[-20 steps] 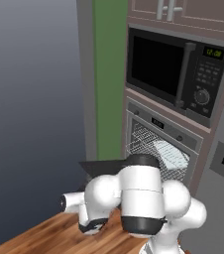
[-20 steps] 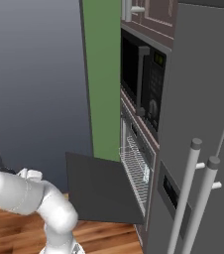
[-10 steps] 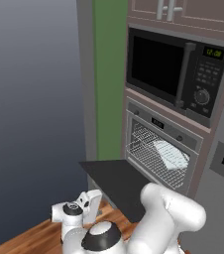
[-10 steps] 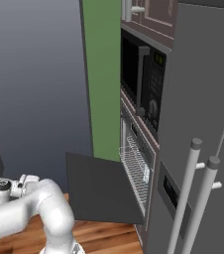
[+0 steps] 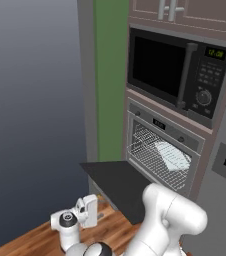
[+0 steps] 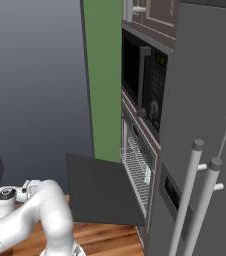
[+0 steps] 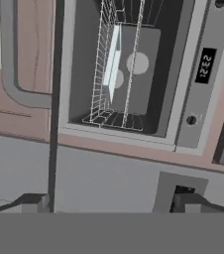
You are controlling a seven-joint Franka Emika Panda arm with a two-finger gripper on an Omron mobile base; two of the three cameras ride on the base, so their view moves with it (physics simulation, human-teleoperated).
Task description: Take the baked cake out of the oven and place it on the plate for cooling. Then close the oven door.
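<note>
Spread wide, the gripper (image 7: 111,202) holds nothing: in the hand view its two dark fingertips (image 7: 34,201) stand well apart, looking straight into the oven (image 7: 129,64). We count one oven, with one dark display (image 7: 206,64) on its silver strip, and one black microwave (image 5: 177,70) right above it. One oven door (image 5: 120,187) lies dropped open, flat and level. On the wire rack (image 5: 152,155) rests one pale tray (image 5: 172,156). We cannot tell whether or where a baked cake sits in the cavity. Two bar handles (image 6: 190,200) run up the grey fridge beside the oven.

Against half a second ago, the base views hold the same framing and the door stays down, but the arm has shifted — its white elbow (image 5: 175,220) now bulks lower right in the left base view, and the hand sits slightly lower.
</note>
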